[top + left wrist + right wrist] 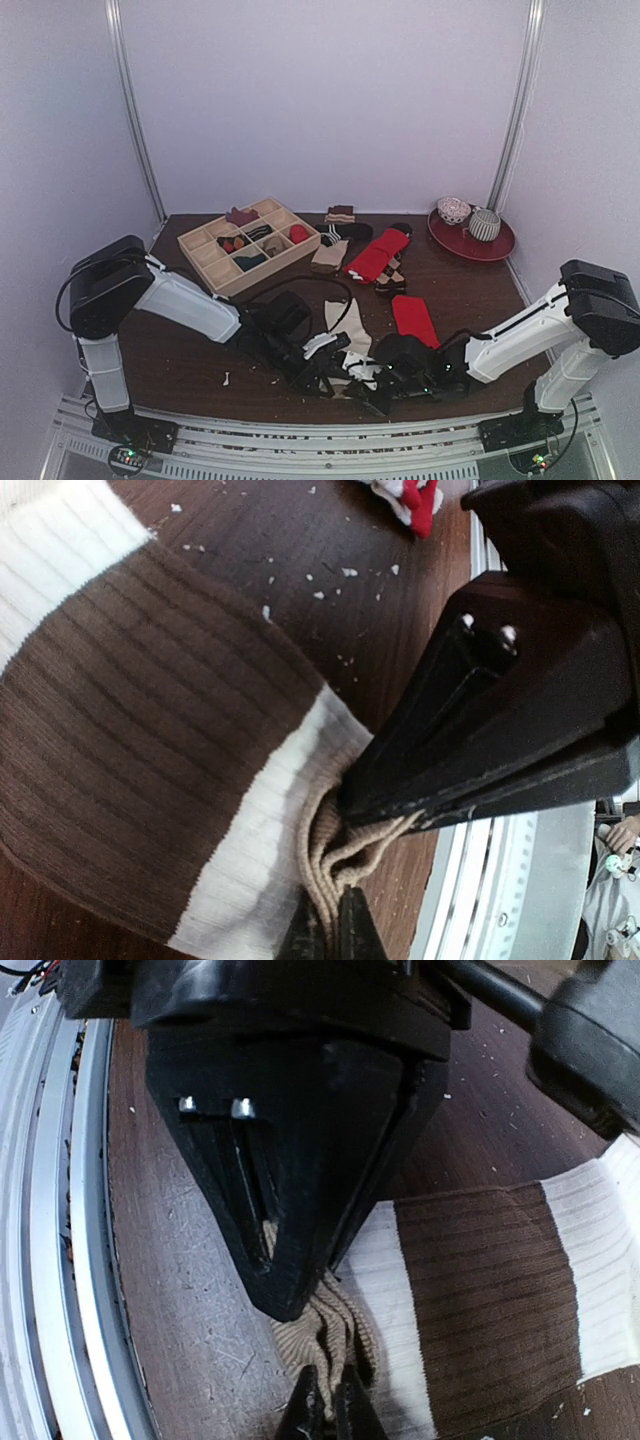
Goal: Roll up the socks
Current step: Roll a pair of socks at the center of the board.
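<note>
The cream sock (347, 328) is ribbed knit, with a broad brown band and a bunched tan end, and lies on the dark wood table (470, 290), near and central. Both wrist views show the tan end pinched: left gripper (325, 935) and right gripper (325, 1410) clamp it, tips almost meeting. Of the wrist views, only the left catches the red sock (412, 498) and its white stripes. From above, the left arm (190, 305) and right arm (520, 340) stretch low and inward.
</note>
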You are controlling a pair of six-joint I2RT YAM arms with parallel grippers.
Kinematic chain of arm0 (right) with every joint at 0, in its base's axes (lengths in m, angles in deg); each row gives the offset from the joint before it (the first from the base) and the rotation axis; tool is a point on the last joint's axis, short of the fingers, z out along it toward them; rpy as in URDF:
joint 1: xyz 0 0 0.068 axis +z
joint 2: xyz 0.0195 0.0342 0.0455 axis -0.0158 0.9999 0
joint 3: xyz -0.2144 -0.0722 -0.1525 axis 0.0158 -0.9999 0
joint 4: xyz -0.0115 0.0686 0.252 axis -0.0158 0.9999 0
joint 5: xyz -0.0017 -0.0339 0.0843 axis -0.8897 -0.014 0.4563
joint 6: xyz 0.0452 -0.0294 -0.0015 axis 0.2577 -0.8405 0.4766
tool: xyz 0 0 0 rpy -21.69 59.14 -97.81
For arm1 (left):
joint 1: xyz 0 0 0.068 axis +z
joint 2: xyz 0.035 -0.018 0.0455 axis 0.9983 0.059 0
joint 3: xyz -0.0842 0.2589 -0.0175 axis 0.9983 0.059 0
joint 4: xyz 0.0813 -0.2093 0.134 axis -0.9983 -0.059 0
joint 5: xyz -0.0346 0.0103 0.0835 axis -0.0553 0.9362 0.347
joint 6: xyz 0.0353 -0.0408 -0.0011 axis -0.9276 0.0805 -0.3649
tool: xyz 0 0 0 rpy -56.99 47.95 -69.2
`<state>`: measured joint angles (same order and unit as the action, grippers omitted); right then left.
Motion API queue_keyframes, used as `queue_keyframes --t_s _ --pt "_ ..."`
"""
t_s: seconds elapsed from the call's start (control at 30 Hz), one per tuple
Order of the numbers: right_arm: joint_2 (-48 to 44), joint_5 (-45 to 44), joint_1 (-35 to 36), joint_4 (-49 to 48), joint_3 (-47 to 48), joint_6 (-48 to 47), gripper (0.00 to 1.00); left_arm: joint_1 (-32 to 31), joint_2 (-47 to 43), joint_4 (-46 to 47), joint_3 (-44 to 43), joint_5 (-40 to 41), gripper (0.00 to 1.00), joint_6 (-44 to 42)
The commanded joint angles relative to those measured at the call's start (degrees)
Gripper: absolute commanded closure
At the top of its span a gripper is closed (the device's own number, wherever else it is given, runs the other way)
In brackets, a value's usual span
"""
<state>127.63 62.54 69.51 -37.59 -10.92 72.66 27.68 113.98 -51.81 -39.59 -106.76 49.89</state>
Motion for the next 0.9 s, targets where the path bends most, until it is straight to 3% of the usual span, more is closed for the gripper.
queue_keyframes --t_s 0.0,0.1,0.17,0.27,0.53,0.7,0.87 --pt "0.53 2.66 -1.00 -6.35 -4.47 9.50 0.99 -0.33 -1.82 -3.00 -0.37 4.56 0.91 -3.21" --pt "-0.57 6.51 -3.70 -9.74 -7.42 17.54 1.00 -0.30 -5.11 -1.41 0.95 10.44 0.72 -4.42" --pt "-0.68 8.74 -5.53 -11.97 -9.57 23.09 1.00 -0.23 -8.29 0.22 2.09 15.00 0.55 -5.21" --pt "1.37 14.00 -8.92 -17.10 -12.57 32.09 1.00 -0.21 -13.10 5.30 4.27 18.65 0.45 -6.96" --pt "11.72 24.92 -13.57 -40.61 -20.02 56.68 1.00 -1.22 -19.19 31.53 16.58 12.87 0.38 -15.80" --pt "16.45 27.43 -13.85 -49.73 -21.45 65.95 1.00 -1.94 -14.18 30.49 15.22 11.92 0.38 -21.22" --pt "17.04 27.20 -13.92 -46.79 -20.87 66.24 1.00 -2.42 -9.78 30.64 12.97 9.84 0.38 -25.26"
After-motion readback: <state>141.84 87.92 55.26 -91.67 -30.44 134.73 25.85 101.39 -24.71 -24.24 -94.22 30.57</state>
